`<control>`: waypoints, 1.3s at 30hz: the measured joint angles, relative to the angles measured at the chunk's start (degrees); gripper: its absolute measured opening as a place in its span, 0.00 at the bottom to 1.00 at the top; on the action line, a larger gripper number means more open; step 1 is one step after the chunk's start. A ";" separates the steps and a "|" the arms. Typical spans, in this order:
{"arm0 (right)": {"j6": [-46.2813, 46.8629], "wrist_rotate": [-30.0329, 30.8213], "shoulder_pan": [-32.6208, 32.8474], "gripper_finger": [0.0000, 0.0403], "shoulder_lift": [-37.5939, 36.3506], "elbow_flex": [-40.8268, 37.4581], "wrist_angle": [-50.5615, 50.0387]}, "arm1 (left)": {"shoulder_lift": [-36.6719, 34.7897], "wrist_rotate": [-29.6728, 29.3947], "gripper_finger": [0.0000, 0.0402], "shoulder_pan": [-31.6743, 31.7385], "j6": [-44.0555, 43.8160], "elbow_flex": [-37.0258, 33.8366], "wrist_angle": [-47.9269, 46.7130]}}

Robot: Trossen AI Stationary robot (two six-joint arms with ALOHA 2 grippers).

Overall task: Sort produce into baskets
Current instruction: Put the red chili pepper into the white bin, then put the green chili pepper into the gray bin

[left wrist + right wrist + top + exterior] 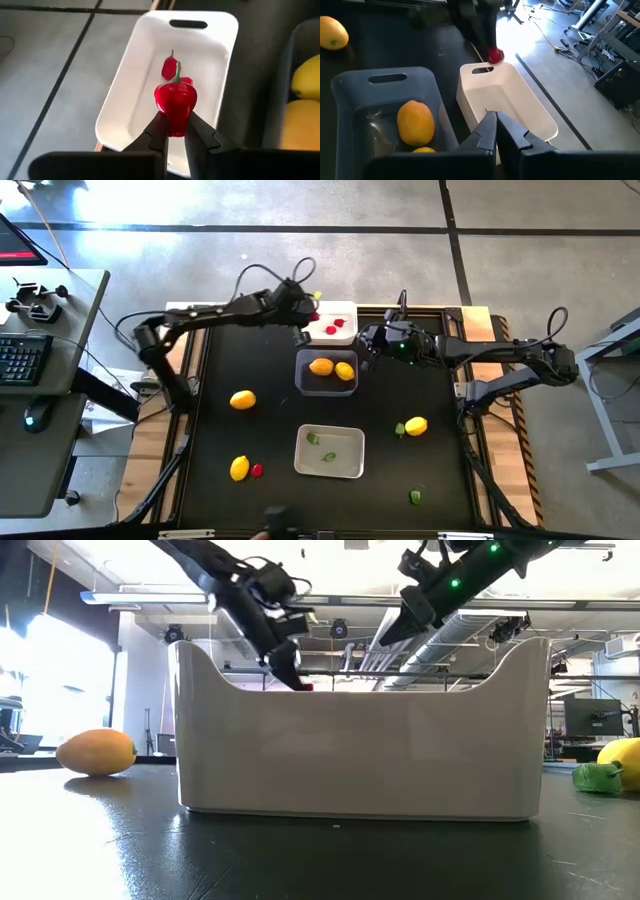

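My left gripper is shut on a red pepper-like piece with a green stem, above the near end of the white tray. Two more red pieces lie on that tray's floor. My right gripper is shut and empty, above the gap between the white tray and the grey tray. The grey tray holds an orange mango-like fruit and a lemon. The pale translucent tray holds two green leaves. My left gripper pinches the red piece's lower body between its two fingertips, coming from above and slanting down. The stem points away from the fingers. The piece is lifted clear over the white tray; it also shows in the right wrist view.
Loose on the black tabletop lie an orange mango-like fruit at left, a lemon with a red piece at near left, a lemon with a green piece at right, and a green piece near the front.
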 joint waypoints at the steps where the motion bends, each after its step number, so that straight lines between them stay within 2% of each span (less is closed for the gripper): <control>1: -0.03 0.01 0.00 0.00 0.00 0.00 0.17 | 1.49 0.00 0.06 0.16 0.53 1.32 -0.13; 4: -0.04 0.01 0.00 0.00 0.00 0.00 0.61 | 5.17 0.67 0.06 0.97 1.48 4.80 0.28; 9: -0.06 -0.01 0.00 0.00 0.00 0.00 0.82 | 9.22 8.65 0.06 3.20 1.90 7.55 -0.72; 11: -0.07 0.00 0.00 0.00 0.00 0.00 0.82 | 10.14 9.90 0.06 3.94 2.60 7.66 -0.78; 19: -0.04 -0.32 0.01 0.00 0.00 0.01 0.77 | 13.70 10.23 0.09 6.25 4.47 7.68 -1.38; 29: 0.08 -0.75 0.01 0.00 0.00 0.02 0.72 | 14.30 10.32 0.24 7.31 4.81 7.68 -1.95; 32: 1.70 -2.55 0.00 0.00 0.00 0.02 0.37 | 14.30 10.38 0.29 7.20 6.61 7.68 -2.83; 39: 6.88 -3.26 -0.08 0.00 0.00 0.02 -5.48 | 13.62 9.66 0.36 6.72 8.31 7.68 -4.30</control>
